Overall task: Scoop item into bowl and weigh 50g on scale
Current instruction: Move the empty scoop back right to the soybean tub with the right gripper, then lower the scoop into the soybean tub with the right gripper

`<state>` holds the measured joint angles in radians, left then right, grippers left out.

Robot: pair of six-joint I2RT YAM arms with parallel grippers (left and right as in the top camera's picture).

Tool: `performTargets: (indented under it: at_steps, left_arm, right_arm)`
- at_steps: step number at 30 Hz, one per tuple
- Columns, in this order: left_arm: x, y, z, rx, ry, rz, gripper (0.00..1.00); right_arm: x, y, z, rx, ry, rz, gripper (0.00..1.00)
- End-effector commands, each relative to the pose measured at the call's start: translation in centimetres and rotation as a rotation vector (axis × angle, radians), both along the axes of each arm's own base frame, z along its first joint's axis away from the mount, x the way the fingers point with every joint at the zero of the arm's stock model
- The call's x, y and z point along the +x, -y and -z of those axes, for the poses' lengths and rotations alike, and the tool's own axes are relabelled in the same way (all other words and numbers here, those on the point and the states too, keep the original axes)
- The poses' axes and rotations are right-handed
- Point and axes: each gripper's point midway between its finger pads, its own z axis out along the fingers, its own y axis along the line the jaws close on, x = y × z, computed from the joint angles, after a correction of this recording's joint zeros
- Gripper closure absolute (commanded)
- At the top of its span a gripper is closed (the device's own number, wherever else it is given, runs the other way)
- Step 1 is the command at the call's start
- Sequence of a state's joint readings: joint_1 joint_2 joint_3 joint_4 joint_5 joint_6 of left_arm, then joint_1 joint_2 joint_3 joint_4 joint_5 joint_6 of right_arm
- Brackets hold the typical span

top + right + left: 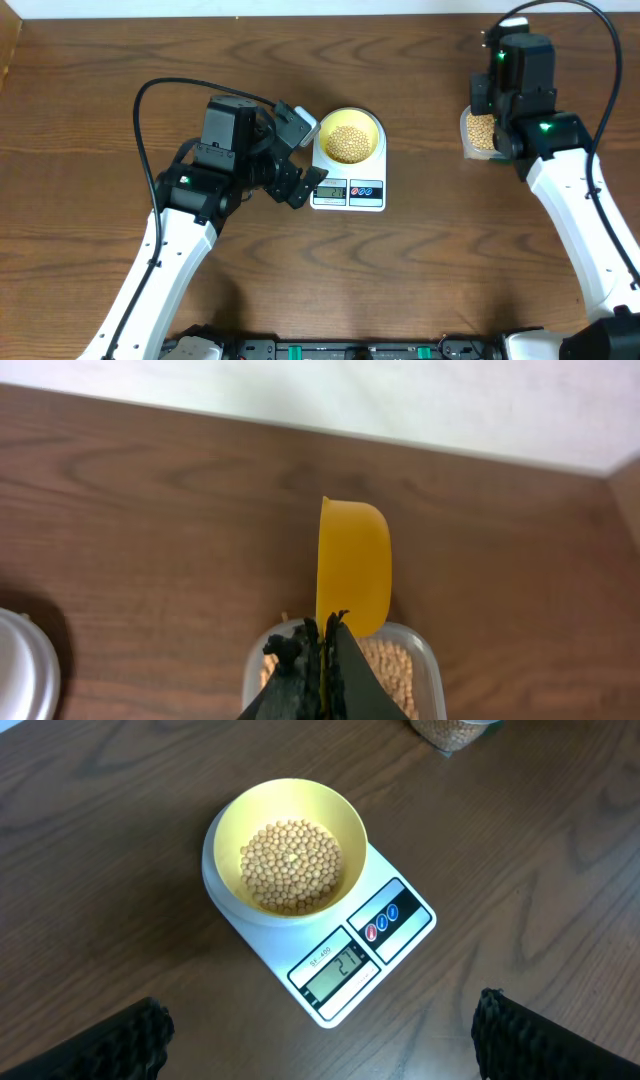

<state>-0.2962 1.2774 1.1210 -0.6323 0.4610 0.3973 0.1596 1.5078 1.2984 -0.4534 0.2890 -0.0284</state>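
Jaws of the left gripper (pixel 298 155) spread wide and hold nothing, one finger on either side of open table (pixel 120 840) just short of the scale (pixel 420 923) (in the left wrist view only the two black fingertips show, at the bottom corners). Jaws of the right gripper (pixel 322 648) pressed tight together on the thin handle end of a bright yellow scoop (pixel 352 565), which stands on edge, its bowl end pointing away from the wrist. Scale: white, flat, left of the table's centre; display (pixel 338 967) lit, its digits too small to read with certainty; three coloured buttons (pixel 382 920) beside it. Bowl (pixel 290 800): pale yellow, upright on the scale's round platform, with a shallow layer of tan beans (pixel 292 865) across its bottom. Clear container (pixel 418 660): far right of the table, well apart from the scale, partly filled with the same kind; the scoop hangs over its far rim, and from overhead the right wrist covers much of it. Black cable (pixel 150 100): looped beside the left arm.
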Motion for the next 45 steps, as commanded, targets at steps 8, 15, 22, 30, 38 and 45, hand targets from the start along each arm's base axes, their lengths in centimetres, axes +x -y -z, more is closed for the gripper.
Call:
performTargets:
  at_steps: [8, 15, 22, 30, 38, 45]
  left_arm:
    - [0.0, -0.3, 0.2, 0.014, 0.004, -0.001, 0.02]
    - [0.0, -0.3, 0.2, 0.014, 0.005, -0.001, 0.02]
    - [0.0, -0.3, 0.2, 0.014, 0.004, -0.001, 0.02]
    - [0.0, -0.3, 0.2, 0.014, 0.004, -0.001, 0.02]
    - [0.0, -0.3, 0.2, 0.014, 0.005, -0.001, 0.02]
    - [0.0, -0.3, 0.2, 0.014, 0.005, -0.001, 0.02]
  right_arm:
    - [-2.1, 5.0, 1.1, 0.075, -0.054, 0.231, 0.99]
    - [-3.6, 5.4, 2.5, 0.065, -0.135, 0.248, 0.99]
    - [-4.1, 5.7, 3.8, 0.071, -0.185, 0.270, 0.99]
    - [-3.7, 6.8, 7.1, 0.071, -0.266, 0.314, 0.99]
    - [-3.2, 6.6, 10.6, 0.081, -0.349, 0.312, 0.99]
    - [-2.8, 7.0, 12.3, 0.099, -0.378, 0.315, 0.99]
